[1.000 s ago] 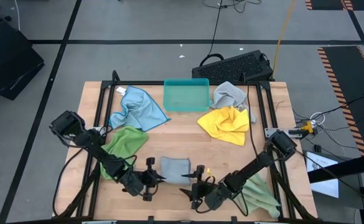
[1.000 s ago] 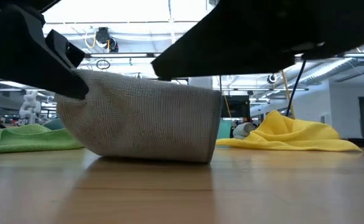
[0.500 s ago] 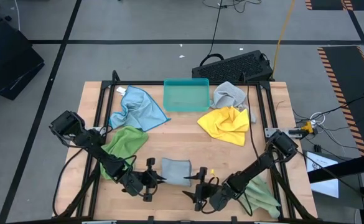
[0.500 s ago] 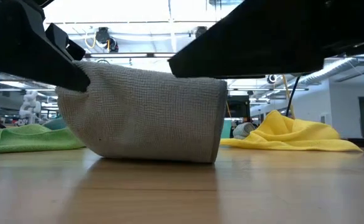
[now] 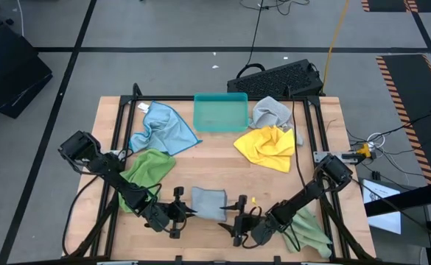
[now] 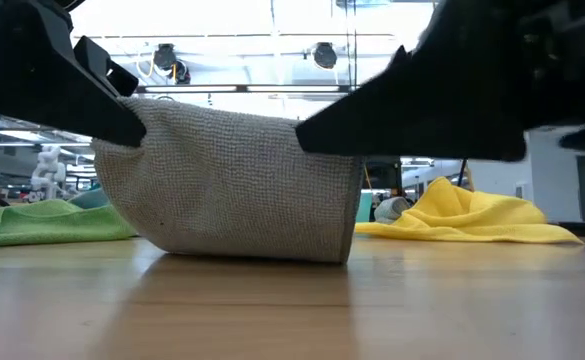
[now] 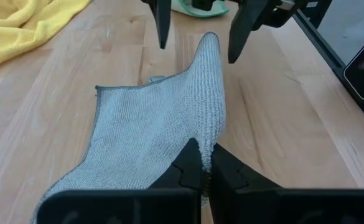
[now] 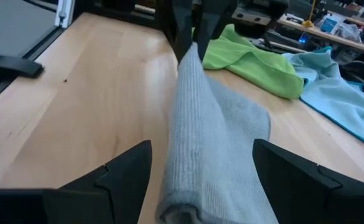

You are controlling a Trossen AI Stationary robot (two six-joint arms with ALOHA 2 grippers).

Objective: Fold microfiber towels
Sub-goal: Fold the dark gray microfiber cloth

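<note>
A grey towel (image 5: pixel 208 202) lies near the table's front edge, its near edge drawn up into a ridge (image 6: pixel 232 175). My left gripper (image 5: pixel 185 211) is shut on the ridge's left end. My right gripper (image 5: pixel 233 219) is open at the ridge's right end. Its two fingers (image 8: pixel 119 171) stand wide on either side of the ridge (image 8: pixel 191 124) and touch nothing. A green towel (image 5: pixel 147 171), a light blue one (image 5: pixel 162 126), a yellow one (image 5: pixel 267 147) and a second grey one (image 5: pixel 270 112) lie bunched farther back. Another green towel (image 5: pixel 309 228) lies under my right arm. My left gripper pinches the left end of the towel's raised ridge (image 7: pixel 201 140) between its two fingers, which come from the table's left, slanting down, along the ridge. It looks like a fold rather than a single edge. The ridge stands up and the towel's lower part (image 7: pixel 126 137) rests on the table.
A teal tray (image 5: pixel 220 121) stands at the back centre between the light blue and grey towels. A black frame (image 5: pixel 309 147) runs along the table's sides. Bare wood (image 5: pixel 208 165) lies between the grey towel and the tray.
My right gripper has sunk a little beside the ridge's right end and stays open. The ridge's right end stands slightly higher and farther right than before. My left gripper has kept its hold.
</note>
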